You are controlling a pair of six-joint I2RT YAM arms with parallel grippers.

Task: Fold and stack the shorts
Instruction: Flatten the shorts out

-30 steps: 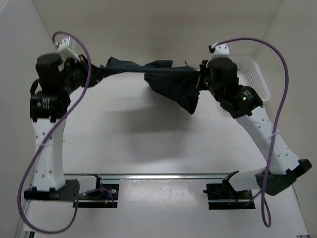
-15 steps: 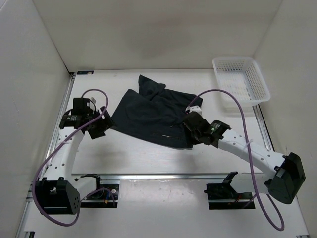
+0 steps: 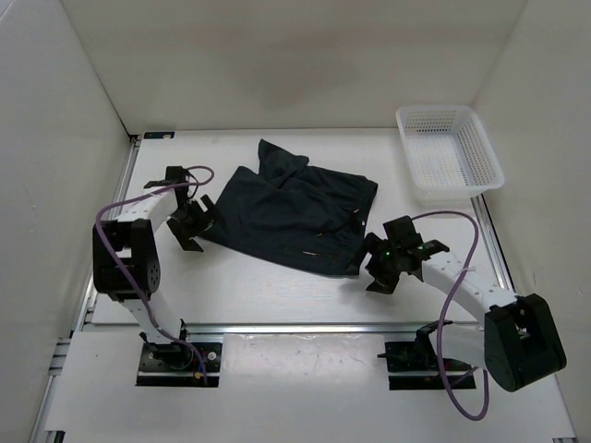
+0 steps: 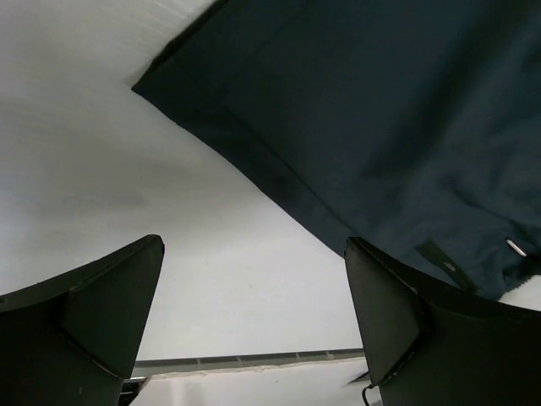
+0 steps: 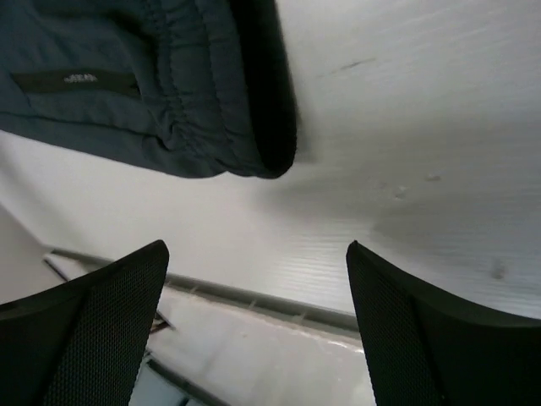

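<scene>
The dark navy shorts [image 3: 291, 212] lie spread on the white table, one leg bunched up at the back [image 3: 277, 157]. My left gripper [image 3: 192, 224] stands open just off the shorts' left edge, touching nothing. In the left wrist view the hem of the shorts [image 4: 372, 118] fills the upper right, beyond the two dark fingers [image 4: 110, 313]. My right gripper [image 3: 380, 266] is open beside the shorts' front right corner. The right wrist view shows the elastic waistband [image 5: 194, 85] lying above the spread fingers [image 5: 406, 321], only bare table between them.
A white mesh basket [image 3: 450, 152] stands at the back right corner. White walls close in the table on the left, back and right. A metal rail [image 3: 305, 326] runs across the table just beyond the arm bases.
The shorts, held stretched in the air between both grippers a second ago, now lie on the table. Both grippers have let go, opened and drawn back toward the near edge.
</scene>
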